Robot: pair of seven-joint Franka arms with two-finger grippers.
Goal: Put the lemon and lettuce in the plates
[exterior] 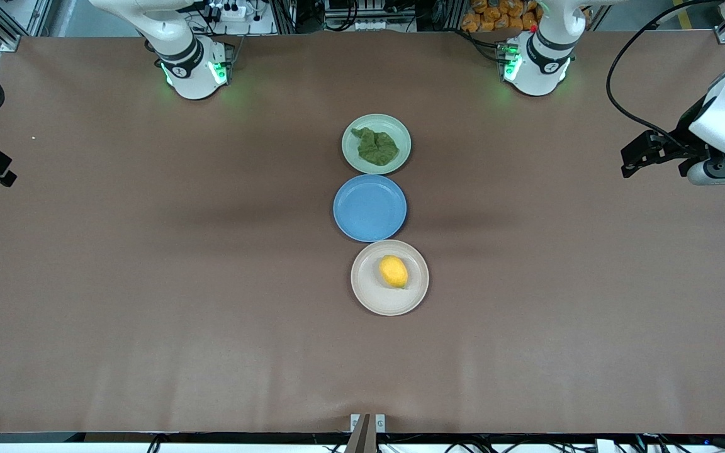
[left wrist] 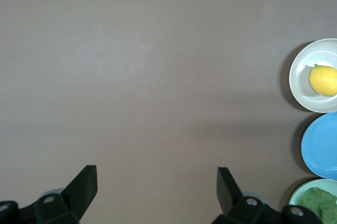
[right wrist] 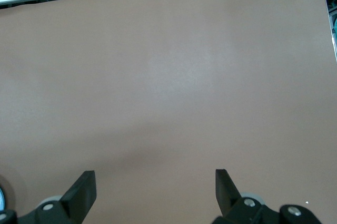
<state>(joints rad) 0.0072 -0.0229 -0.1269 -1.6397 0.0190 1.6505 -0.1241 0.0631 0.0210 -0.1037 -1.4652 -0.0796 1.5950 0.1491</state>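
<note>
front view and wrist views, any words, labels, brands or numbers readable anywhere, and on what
None can be read.
Lemon, lettuce, cream plate, mint plate, blue plate: all plain, no print.
Table: bare, unmarked.
Small dark marks on the arm bases: too small to read.

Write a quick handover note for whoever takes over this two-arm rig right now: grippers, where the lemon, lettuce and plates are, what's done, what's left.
Left gripper: open, holding nothing, over bare table at the left arm's end.
Right gripper: open, holding nothing, over bare table at the right arm's end. Both arms wait.
Lettuce: lying in the mint green plate, nearest the robot bases.
Lemon: lying in the beige plate, nearest the front camera.
Blue plate: between the two, nothing in it.
Done: both items sit in their plates.
Left: nothing visible to place.
</note>
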